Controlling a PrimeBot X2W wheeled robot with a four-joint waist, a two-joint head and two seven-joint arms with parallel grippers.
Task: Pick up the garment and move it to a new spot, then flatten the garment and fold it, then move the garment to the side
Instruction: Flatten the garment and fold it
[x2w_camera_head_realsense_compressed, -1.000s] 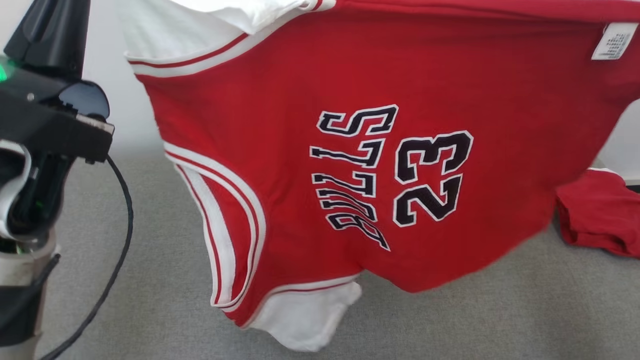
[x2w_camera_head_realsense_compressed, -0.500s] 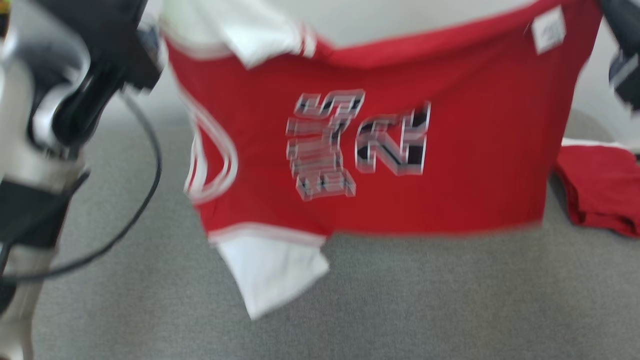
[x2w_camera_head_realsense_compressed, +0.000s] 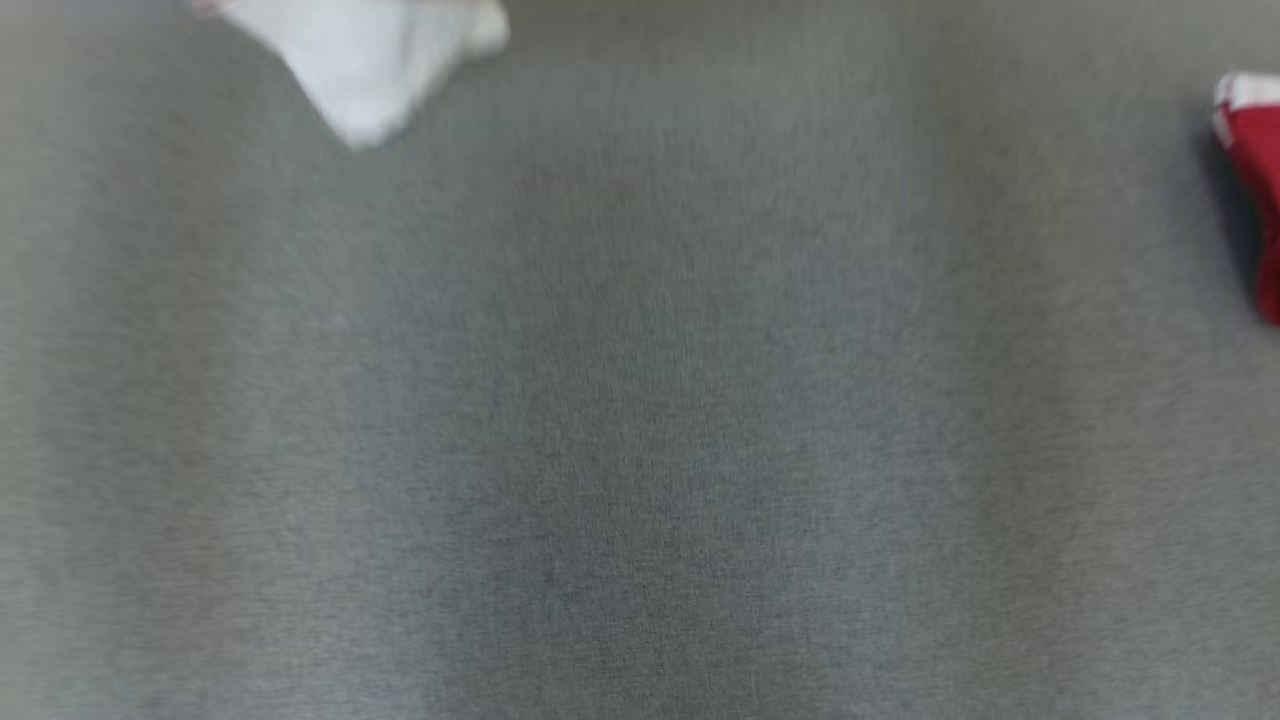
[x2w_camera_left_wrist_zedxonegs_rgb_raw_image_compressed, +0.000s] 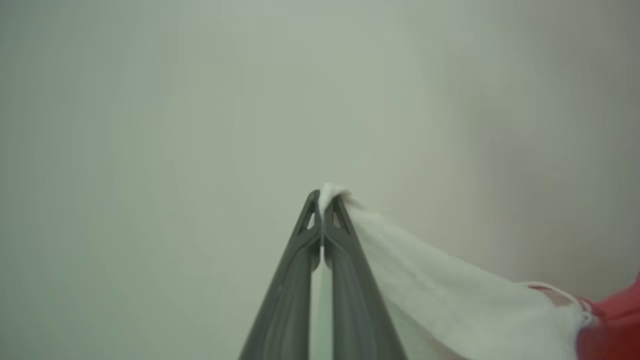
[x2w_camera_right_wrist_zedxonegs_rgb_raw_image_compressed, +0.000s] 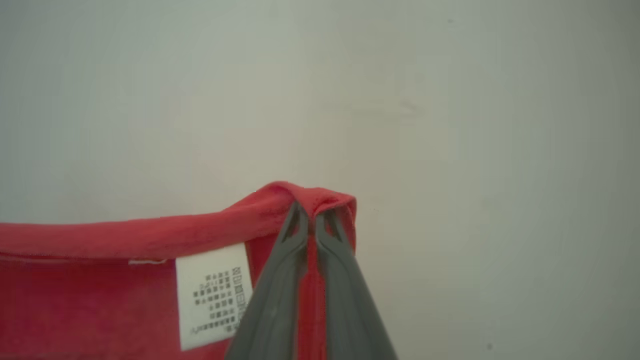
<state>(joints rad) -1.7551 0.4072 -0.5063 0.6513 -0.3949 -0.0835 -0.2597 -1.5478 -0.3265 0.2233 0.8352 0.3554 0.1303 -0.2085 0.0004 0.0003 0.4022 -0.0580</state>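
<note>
The garment is a red jersey with white sleeves, held up in the air by both grippers. In the left wrist view my left gripper (x2w_camera_left_wrist_zedxonegs_rgb_raw_image_compressed: 322, 197) is shut on the edge of a white sleeve (x2w_camera_left_wrist_zedxonegs_rgb_raw_image_compressed: 450, 295), which drapes away to the lower right. In the right wrist view my right gripper (x2w_camera_right_wrist_zedxonegs_rgb_raw_image_compressed: 312, 212) is shut on a corner of the red hem (x2w_camera_right_wrist_zedxonegs_rgb_raw_image_compressed: 125, 240), beside a white care label (x2w_camera_right_wrist_zedxonegs_rgb_raw_image_compressed: 215, 295). In the blurred head view a white tip of the garment (x2w_camera_head_realsense_compressed: 370, 60) hangs at the top left.
A grey cloth-covered surface (x2w_camera_head_realsense_compressed: 640, 400) spreads under the hanging garment. Another red piece of clothing (x2w_camera_head_realsense_compressed: 1255, 170) lies at that surface's right edge. A pale wall stands behind both grippers.
The head camera has tilted down fast, so the jersey that filled the view now shows as a white tip at the top. Both grips look unchanged.
</note>
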